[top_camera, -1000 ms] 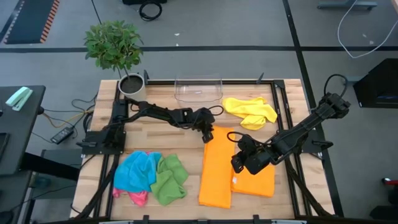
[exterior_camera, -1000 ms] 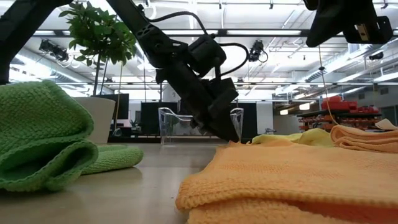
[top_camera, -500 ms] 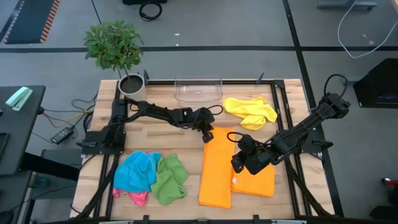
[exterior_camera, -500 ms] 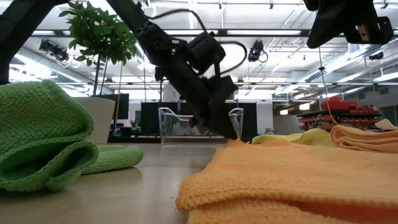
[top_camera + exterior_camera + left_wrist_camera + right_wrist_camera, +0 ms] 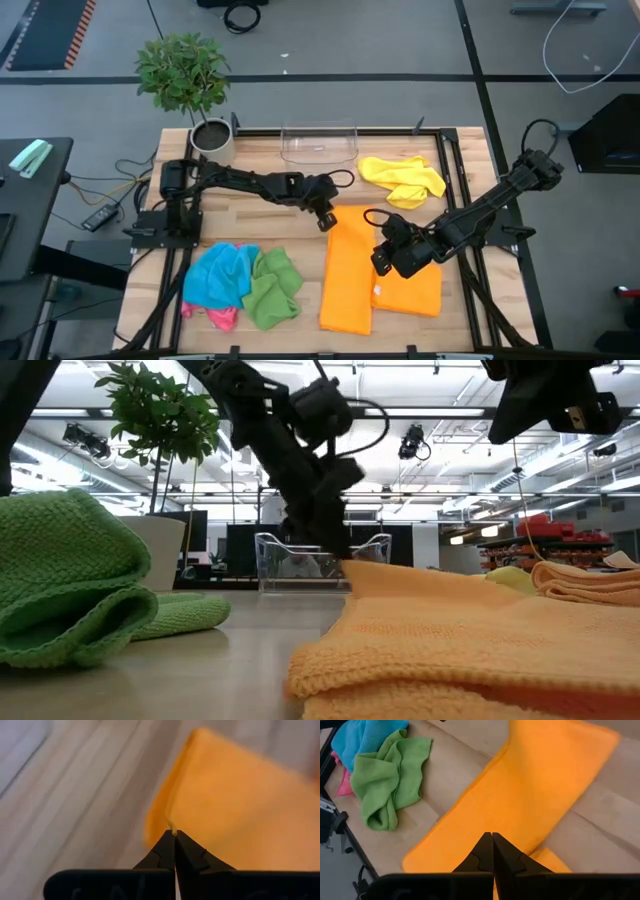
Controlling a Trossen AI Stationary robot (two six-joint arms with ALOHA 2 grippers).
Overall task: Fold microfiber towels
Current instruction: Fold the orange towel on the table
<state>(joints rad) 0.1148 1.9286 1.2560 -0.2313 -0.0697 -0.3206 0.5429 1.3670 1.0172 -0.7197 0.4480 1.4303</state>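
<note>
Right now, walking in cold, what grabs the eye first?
The long orange microfiber towel at the table's middle, its far corner pinched and lifted by the shut left gripper. The shut right gripper hovers over its right edge. A crumpled heap of blue, green and pink towels sits front left, a yellow towel back right.

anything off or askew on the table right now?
Nothing damaged or spilled. The long orange towel has its far corner lifted off the table, pinched in the shut left claw. Yellow towel and the blue and green ones lie crumpled, unfolded. Right claw hovers over the orange towels.
</note>
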